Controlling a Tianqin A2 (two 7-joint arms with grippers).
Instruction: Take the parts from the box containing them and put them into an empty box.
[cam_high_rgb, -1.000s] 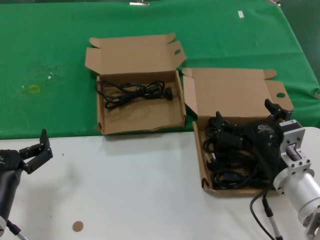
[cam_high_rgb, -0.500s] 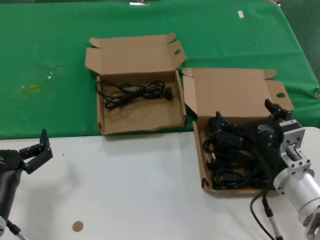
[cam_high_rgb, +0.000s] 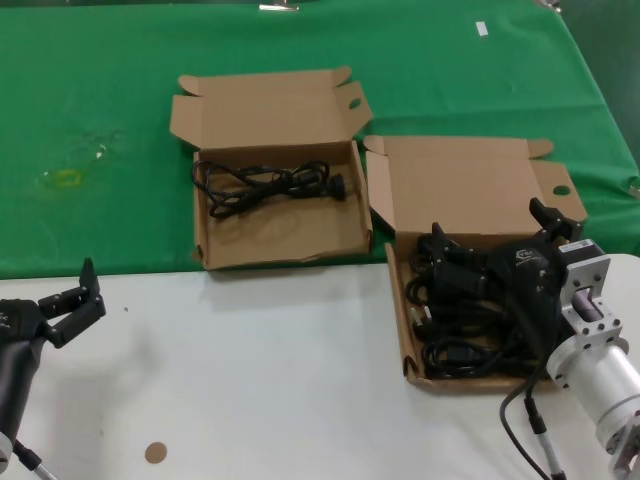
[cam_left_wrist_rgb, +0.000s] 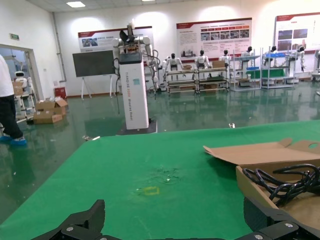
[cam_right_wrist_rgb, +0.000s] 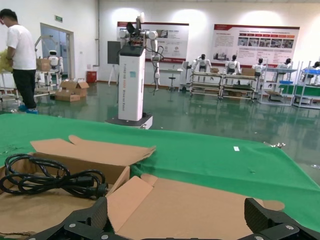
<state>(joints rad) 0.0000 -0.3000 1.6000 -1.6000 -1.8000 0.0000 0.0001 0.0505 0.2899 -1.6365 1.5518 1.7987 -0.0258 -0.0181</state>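
Observation:
Two open brown cardboard boxes lie side by side. The left box (cam_high_rgb: 285, 245) holds one coiled black cord (cam_high_rgb: 265, 183). The right box (cam_high_rgb: 460, 185) holds several black cords (cam_high_rgb: 455, 325) in a pile. My right gripper (cam_high_rgb: 490, 228) is open and empty just above that pile, facing the raised lid (cam_right_wrist_rgb: 200, 210). Its wrist view also shows the single cord (cam_right_wrist_rgb: 50, 180) in the other box. My left gripper (cam_high_rgb: 85, 297) is open and empty over the white table at the near left. Its wrist view shows the left box's edge (cam_left_wrist_rgb: 250, 186) and cord (cam_left_wrist_rgb: 290, 182).
The right box straddles the edge between the green cloth (cam_high_rgb: 100, 100) and the white tabletop (cam_high_rgb: 260, 370). A small brown disc (cam_high_rgb: 155, 452) lies near the front edge. A yellowish mark (cam_high_rgb: 65, 178) sits on the cloth at far left.

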